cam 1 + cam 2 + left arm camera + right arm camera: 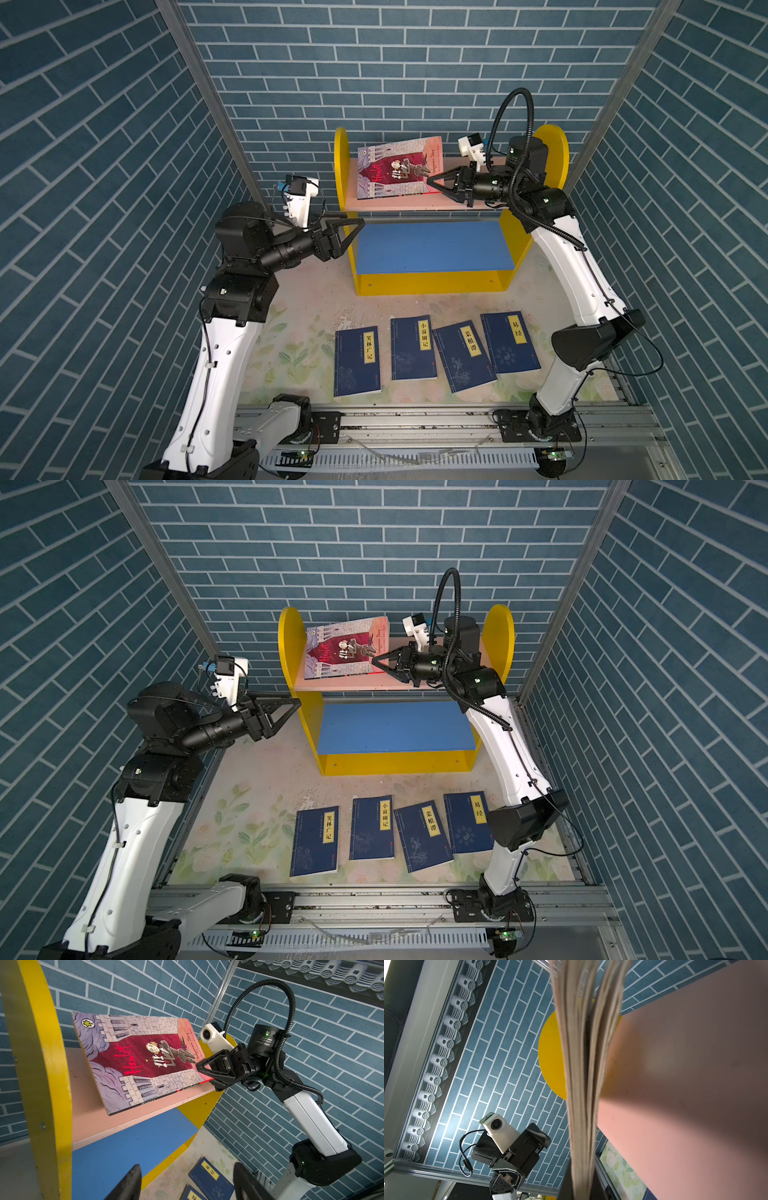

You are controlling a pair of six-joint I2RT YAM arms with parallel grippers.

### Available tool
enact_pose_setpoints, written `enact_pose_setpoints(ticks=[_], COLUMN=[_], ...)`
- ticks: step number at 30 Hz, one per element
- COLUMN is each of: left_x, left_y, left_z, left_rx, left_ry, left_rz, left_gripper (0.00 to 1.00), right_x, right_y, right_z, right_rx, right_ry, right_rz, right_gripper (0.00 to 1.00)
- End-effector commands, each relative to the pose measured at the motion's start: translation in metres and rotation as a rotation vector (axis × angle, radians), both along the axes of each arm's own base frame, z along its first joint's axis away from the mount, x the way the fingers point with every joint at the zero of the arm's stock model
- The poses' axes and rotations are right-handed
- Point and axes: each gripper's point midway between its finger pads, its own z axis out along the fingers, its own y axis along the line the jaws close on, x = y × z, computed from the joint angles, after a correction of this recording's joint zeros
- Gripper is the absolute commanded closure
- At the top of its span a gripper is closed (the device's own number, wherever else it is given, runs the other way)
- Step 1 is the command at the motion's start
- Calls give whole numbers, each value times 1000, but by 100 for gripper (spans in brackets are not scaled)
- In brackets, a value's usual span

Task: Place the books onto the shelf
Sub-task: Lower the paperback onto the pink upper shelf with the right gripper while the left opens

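Right gripper [430, 181] is clamped tight on the right-hand edge of the grey-and-red Hamlet book [397, 170]. That book is held tilted just above the pink upper board [415, 202] of the shelf [432, 286], cover facing up and out. From the right wrist view, its fanned page edges [583, 1064] run straight into the grip. Across the way, the left gripper [360, 224] hangs with jaws apart and nothing between them, just beside the yellow side panel [340, 166]. Down on the floral table [299, 332], four navy books [413, 347] lie flat in a row in front of the shelf.
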Motion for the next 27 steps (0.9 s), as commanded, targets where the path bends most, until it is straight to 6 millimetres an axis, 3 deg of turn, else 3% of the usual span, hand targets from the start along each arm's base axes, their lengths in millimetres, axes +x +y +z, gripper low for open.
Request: enact_pose_setpoints(ticks=[1, 11, 22, 27], left_x=[-3, 2, 7, 7], left_y=[0, 10, 10, 9], left_z=[16, 27, 19, 20], left_rx=[-7, -31, -39, -49], left_ry=[-59, -50, -26, -23], left_rz=[-7, 74, 78, 72], left_gripper=[29, 29, 29, 29], right_x=[-5, 8, 12, 15], right_y=[8, 7, 11, 12], right_z=[-7, -10, -22, -24], right_rx=[-47, -77, -102, -104], right_ry=[14, 20, 64, 67], right_rz=[14, -62, -52, -54], right_gripper=[100, 100, 100, 88])
